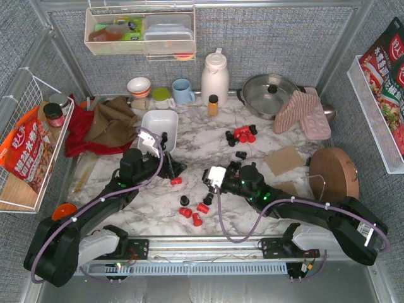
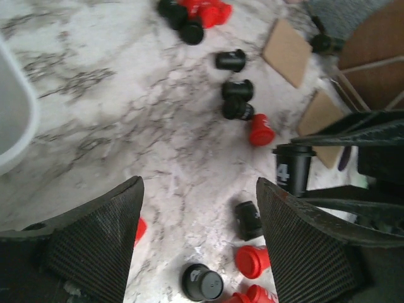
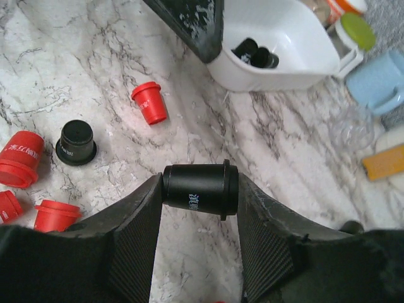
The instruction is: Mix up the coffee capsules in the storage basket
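Clutter hides a good deal here. Seen from above, the left gripper (image 2: 199, 189) sits over the near end of the white, shallow, round-cornered storage basket (image 1: 159, 121), so its contents cannot be counted from there. The right wrist view shows at least two black pods (image 3: 255, 53) lying in one corner of it, and a dark finger of the left arm cuts across the basket's end. In the left wrist view only a sliver of the basket's wall shows at the left edge.

The left gripper's fingers stand wide apart over the grey-veined marble tabletop (image 1: 202, 136), with nothing between them. The right gripper (image 3: 201, 192) is clamped on a glossy black coffee capsule (image 3: 201, 184), held sideways above the marble and short of the basket (its pale print is too blurred to read).

A lone red capsule (image 1: 176, 181) lies between the two grippers. Loose red and black capsules (image 1: 192, 211) are scattered near the arm bases, and another mixed cluster (image 1: 242, 134) lies farther back. Behind them stand an amber bottle with a black cap (image 1: 213, 105), a white jug (image 1: 214, 77), a blue mug (image 1: 183, 91) and a lidded steel pan (image 1: 268, 95). A pink quilted oven mitt (image 1: 297, 110) leans on the pan, and a round wooden board (image 1: 334, 173) lies to the right.
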Controlling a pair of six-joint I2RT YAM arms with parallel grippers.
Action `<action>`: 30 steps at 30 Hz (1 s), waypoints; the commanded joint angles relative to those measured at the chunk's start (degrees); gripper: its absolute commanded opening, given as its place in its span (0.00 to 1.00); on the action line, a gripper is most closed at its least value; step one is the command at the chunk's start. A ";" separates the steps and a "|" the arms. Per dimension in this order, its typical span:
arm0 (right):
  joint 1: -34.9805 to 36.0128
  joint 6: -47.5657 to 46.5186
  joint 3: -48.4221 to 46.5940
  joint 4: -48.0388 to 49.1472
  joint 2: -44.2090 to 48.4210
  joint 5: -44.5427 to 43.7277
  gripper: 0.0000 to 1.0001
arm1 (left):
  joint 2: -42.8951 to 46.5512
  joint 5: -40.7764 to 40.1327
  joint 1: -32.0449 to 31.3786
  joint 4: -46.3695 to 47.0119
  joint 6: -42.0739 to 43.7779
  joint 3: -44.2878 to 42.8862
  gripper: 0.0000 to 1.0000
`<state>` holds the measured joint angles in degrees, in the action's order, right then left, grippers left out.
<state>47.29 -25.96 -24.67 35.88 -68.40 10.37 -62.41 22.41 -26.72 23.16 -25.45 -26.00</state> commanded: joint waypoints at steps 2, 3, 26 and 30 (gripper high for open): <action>0.09 -6.22 1.78 10.20 0.44 6.32 0.50 | -1.49 10.06 -1.83 9.84 1.36 0.32 0.79; 0.09 -6.29 2.02 10.83 0.46 6.89 0.50 | -2.01 10.64 -2.15 10.62 1.12 0.19 0.79; 0.26 -6.49 2.34 11.20 2.11 7.78 0.50 | -13.48 14.94 -10.56 21.41 -1.36 -2.77 0.70; 0.28 -6.39 2.24 11.45 1.78 7.76 0.50 | -15.63 15.08 -11.36 22.58 -2.05 -3.69 0.64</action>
<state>47.37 -32.62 -22.00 45.08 -66.48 16.82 -76.53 36.62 -37.52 41.91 -26.46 -28.60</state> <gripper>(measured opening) 0.507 0.674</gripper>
